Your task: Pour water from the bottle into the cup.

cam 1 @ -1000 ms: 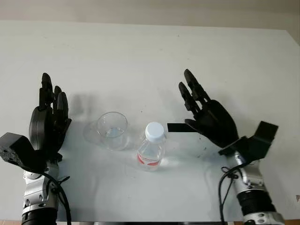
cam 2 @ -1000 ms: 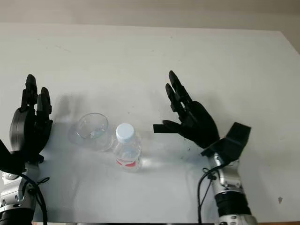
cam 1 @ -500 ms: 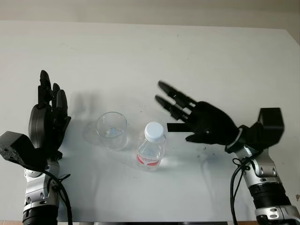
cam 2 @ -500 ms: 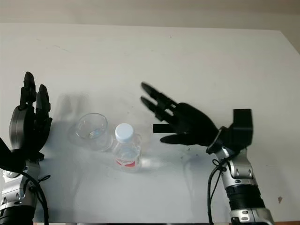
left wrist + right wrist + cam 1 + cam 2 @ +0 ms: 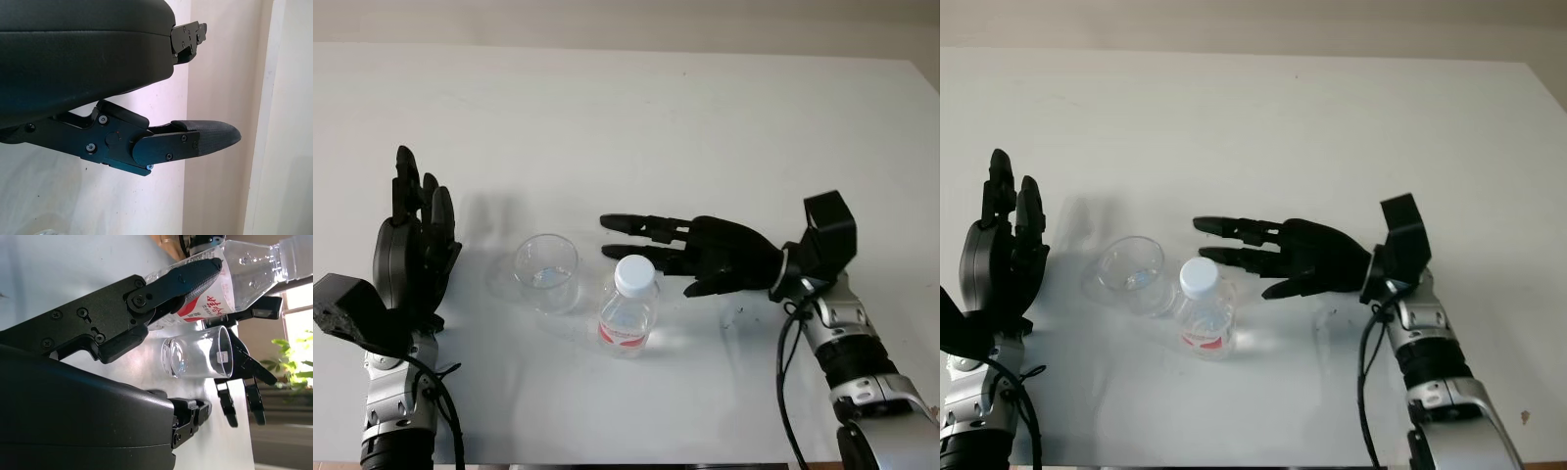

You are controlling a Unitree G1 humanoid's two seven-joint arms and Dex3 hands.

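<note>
Clear plastic is what I see at the centre of the left eye view: the bottle (image 5: 628, 311) stands upright with its white cap (image 5: 635, 275) on and a red label low on its body, just right of the empty cup (image 5: 547, 271), the two nearly touching on the white table (image 5: 626, 117). My right hand (image 5: 690, 252) reaches in from the right of the frame, released and holding nothing, its fingers (image 5: 636, 225) stretched level just beyond the cap and towards the cup's rim. My left hand (image 5: 411, 250) stands upright at the left edge, open, well apart from the cup.

In the right eye view my right hand (image 5: 1278, 253) lies close behind the bottle (image 5: 1203, 313).

In the left wrist view I see one black finger (image 5: 190, 142) against a pale wall.

In the right wrist view one finger (image 5: 181, 281) lies across the bottle (image 5: 230, 271) at its label; I cannot tell whether it touches. The cup (image 5: 198, 357) sits just beside the bottle, with the left hand (image 5: 242, 377) behind it.
</note>
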